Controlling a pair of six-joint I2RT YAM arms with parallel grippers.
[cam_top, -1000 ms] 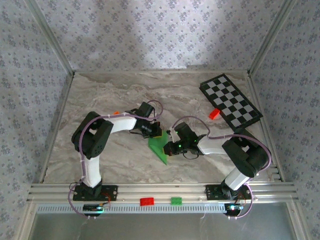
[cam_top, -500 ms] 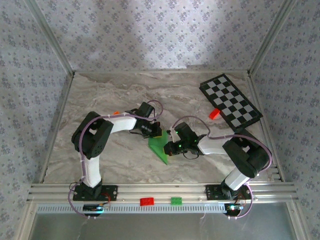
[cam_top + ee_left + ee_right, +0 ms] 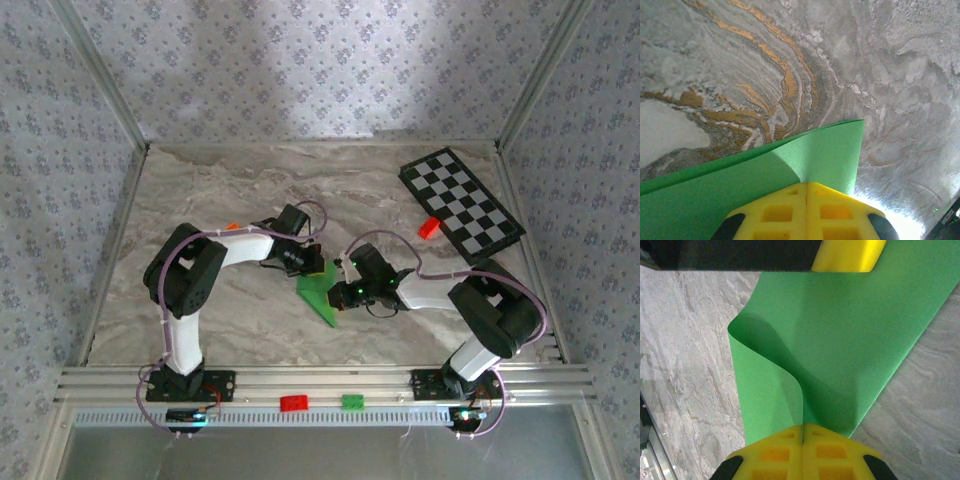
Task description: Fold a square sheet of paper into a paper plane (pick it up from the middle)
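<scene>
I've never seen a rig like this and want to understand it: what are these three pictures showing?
These are two robot arms bolted at the near edge of a marble-patterned table. The wide picture looks down from above and behind them. The other two come from a camera on each wrist, so the yellow blocks at the bottom are that arm's own fingers. The left gripper and the right gripper are both shut, each pinching the bright green paper, which curls between them. Also on the table: a checkered board with a red brick beside it. A second red brick and a green brick sit on the front rail.
</scene>
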